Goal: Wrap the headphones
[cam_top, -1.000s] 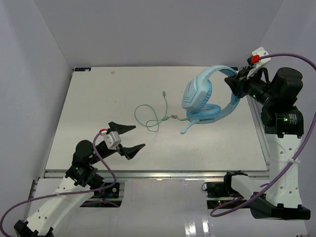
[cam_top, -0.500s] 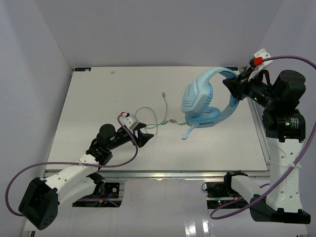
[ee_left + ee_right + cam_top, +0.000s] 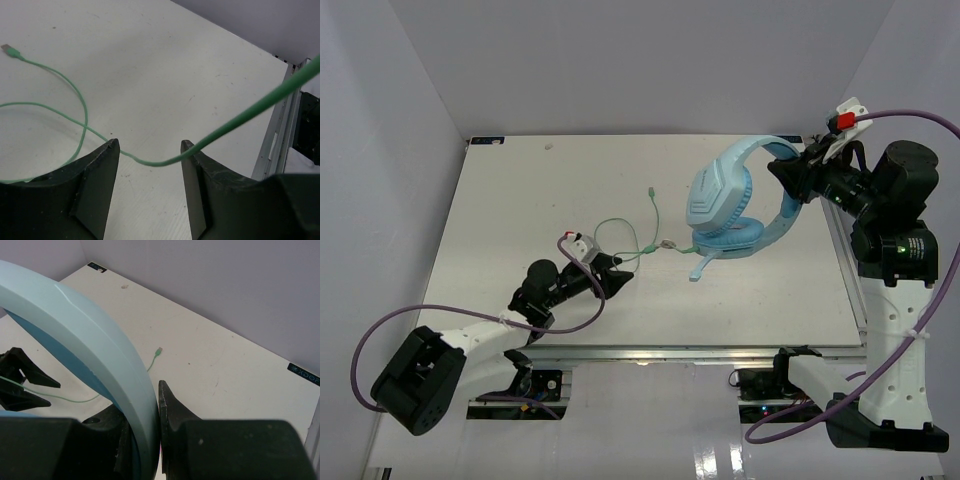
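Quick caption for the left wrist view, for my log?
Left gripper, jaws open, straddles the pale green headphone cable looped across the white table.

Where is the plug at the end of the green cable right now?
Top view: the plug lies loose on the table, left of the headphones and farther back than the left tool.

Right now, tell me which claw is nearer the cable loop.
Left. The left claw straddles the cable right at its loop; the right claw clamps the headband, off to the right.
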Controlling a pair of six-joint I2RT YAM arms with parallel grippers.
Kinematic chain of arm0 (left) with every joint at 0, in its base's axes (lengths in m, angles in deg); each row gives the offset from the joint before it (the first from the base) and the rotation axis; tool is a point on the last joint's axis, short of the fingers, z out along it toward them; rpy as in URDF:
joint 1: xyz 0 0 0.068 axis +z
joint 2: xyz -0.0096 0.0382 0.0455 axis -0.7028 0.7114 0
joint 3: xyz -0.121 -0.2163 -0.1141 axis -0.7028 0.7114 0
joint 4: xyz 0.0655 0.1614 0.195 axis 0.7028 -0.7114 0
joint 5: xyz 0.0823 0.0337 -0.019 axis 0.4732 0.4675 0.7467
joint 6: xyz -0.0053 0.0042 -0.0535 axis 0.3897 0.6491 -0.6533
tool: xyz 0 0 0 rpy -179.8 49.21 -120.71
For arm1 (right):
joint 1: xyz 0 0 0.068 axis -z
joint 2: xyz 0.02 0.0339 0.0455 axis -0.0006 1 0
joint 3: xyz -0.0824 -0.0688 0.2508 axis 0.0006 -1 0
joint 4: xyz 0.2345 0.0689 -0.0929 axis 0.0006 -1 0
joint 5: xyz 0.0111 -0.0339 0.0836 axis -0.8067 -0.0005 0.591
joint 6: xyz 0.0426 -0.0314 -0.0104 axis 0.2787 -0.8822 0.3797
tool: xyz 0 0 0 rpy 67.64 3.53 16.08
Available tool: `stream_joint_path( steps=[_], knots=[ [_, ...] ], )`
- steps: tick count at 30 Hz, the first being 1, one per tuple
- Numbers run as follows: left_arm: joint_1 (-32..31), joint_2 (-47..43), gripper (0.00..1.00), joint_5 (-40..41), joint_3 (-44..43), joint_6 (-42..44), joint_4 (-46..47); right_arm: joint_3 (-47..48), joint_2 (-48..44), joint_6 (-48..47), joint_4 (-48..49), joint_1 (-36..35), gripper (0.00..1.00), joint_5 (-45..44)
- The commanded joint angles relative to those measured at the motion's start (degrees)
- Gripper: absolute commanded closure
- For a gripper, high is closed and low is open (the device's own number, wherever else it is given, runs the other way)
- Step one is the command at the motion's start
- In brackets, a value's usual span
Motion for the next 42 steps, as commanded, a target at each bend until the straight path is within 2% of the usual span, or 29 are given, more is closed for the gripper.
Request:
stream_joint_path(
  steps=[1, 6, 9, 12, 15, 19, 23, 32, 39, 42],
  knots=[
    [-0.1, 2.2, 0.39, 1.3, 3.5, -3.8, 10.0, 2.4, 0.6, 6.5, 4.5, 0.7, 0.92, 2.3],
    [-0.1, 6.1, 0.58, 0.1, 2.4, -4.4, 12.4, 2.1, 0.8, 9.7, 5.5, 1.7, 0.92, 4.5],
    [-0.1, 6.6, 0.67, -0.3, 1.1, -4.7, 12.7, 1.4, 0.5, 9.8, 5.5, 2.0, 0.92, 4.3],
    [-0.1, 6.3, 0.71, -1.3, -0.6, -4.1, 11.2, 0.4, 0.3, 9.9, 5.6, 2.1, 0.92, 4.2],
    [-0.1, 4.5, 0.68, -1.2, -1.6, -3.4, 8.8, -0.4, 0.1, 10.2, 5.7, 2.1, 0.92, 4.3],
    [-0.1, 2.8, 0.49, 0.6, -0.5, -3.1, 8.7, -1.1, 0.1, 11.0, 6.2, 2.2, 0.92, 4.9],
    [-0.1, 2.2, 0.44, 0.9, 0.1, -3.3, 9.3, -1.4, 0.0, 11.2, 6.3, 2.2, 0.92, 5.3],
    [-0.1, 4.7, 0.45, 4.2, -3.3, 0.3, 5.0, -1.3, -0.9, 12.2, 6.6, 2.5, 0.92, 6.7],
    [-0.1, 4.5, 0.44, 7.3, -3.0, 1.3, 5.5, -1.6, -1.0, 12.6, 6.6, 2.6, 0.92, 7.5],
    [-0.1, 5.2, 0.57, 4.6, -3.4, -0.1, 7.6, -1.7, -1.0, 12.8, 6.7, 2.6, 0.92, 7.6]
  ],
)
